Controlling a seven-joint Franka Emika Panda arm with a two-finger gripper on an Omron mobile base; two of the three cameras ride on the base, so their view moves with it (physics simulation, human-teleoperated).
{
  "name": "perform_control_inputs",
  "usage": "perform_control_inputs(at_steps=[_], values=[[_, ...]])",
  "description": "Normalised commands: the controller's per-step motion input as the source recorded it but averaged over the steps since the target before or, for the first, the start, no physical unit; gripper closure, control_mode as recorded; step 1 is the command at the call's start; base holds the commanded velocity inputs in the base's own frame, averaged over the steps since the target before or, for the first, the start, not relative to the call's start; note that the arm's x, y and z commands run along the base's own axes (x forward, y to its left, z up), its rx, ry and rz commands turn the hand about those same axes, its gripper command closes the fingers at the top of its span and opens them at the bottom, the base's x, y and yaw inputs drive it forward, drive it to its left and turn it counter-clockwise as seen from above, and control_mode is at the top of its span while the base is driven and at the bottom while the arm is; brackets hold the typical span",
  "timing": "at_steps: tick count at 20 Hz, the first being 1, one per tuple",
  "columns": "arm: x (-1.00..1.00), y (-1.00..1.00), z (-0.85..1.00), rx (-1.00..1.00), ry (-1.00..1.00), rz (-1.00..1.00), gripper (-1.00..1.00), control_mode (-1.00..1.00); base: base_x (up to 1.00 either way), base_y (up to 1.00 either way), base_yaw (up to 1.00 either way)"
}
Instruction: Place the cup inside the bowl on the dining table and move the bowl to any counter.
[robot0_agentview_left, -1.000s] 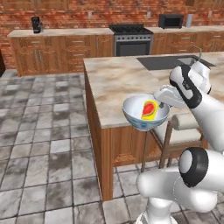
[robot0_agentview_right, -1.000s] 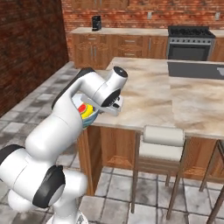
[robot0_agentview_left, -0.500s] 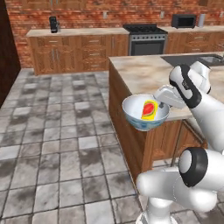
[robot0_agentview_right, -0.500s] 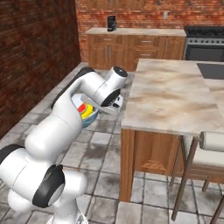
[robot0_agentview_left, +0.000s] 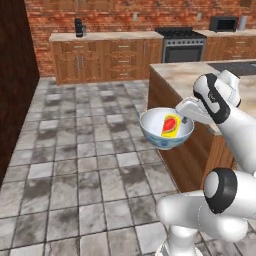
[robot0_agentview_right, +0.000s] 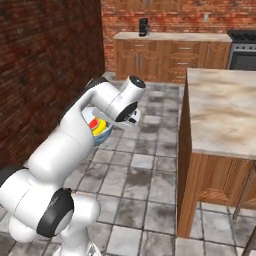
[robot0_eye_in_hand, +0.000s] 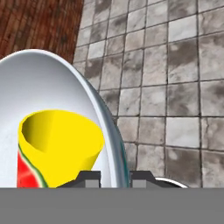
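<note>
No lettering reads; jaws (robot0_eye_in_hand: 113, 177) clamp the bowl (robot0_agentview_left: 153, 133) rim, cup (robot0_agentview_left: 170, 125) inside.

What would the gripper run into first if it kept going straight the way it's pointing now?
Past the bowl it grips by the rim, with the cup inside, the gripper points down at the tiled floor. Probably the floor comes first; the depth is unclear.

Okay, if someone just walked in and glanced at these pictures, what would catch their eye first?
The bowl held up over the tiled floor, beside the dining table, with the gripper clamped on its rim. Inside it lies the bright yellow cup with its watermelon-red patch.
</note>
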Motion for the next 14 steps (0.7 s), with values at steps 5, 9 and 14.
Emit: perform_control_inputs(at_steps=[5,9,14], values=[[0.00,0.00,0.00,0.00,0.00,0.00,1.00,1.00,0.00,0.93,0.00],[0.00,0.00,0.00,0.00,0.00,0.00,1.00,1.00,0.00,0.95,0.00],[0.00,0.00,0.00,0.00,0.00,0.00,1.00,1.00,0.31,0.84,0.00]])
